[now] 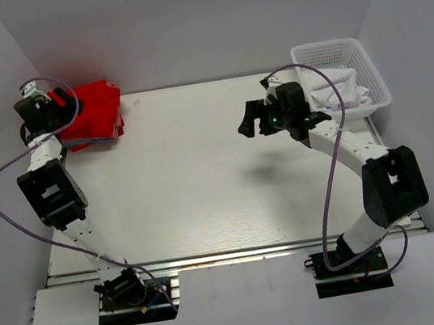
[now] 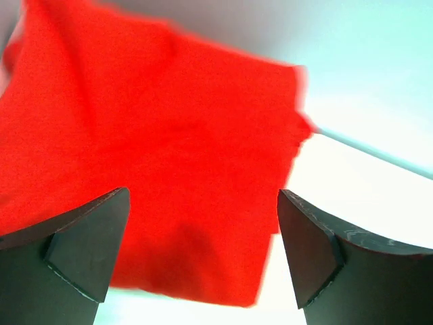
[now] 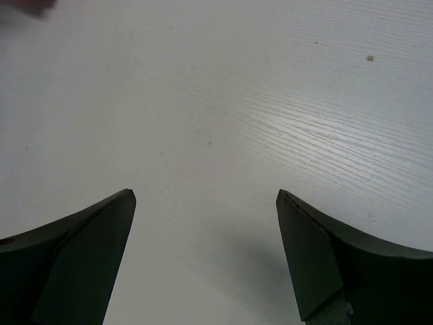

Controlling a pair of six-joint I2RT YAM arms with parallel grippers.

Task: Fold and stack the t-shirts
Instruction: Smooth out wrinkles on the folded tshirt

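Observation:
A folded bright red t-shirt (image 1: 95, 111) lies at the table's far left corner; it looks like a stack of red cloth. My left gripper (image 1: 61, 104) hangs open and empty just above its left part. In the left wrist view the red cloth (image 2: 162, 149) fills the space beyond the spread fingertips (image 2: 101, 237). My right gripper (image 1: 250, 121) is open and empty above the bare table (image 3: 216, 101), right of centre, left of the basket. A teal edge shows beneath the red cloth.
A white plastic basket (image 1: 370, 66) stands at the far right corner with white cloth (image 1: 341, 91) inside. White walls close in the table on the left, back and right. The arms' bases sit at the near edge.

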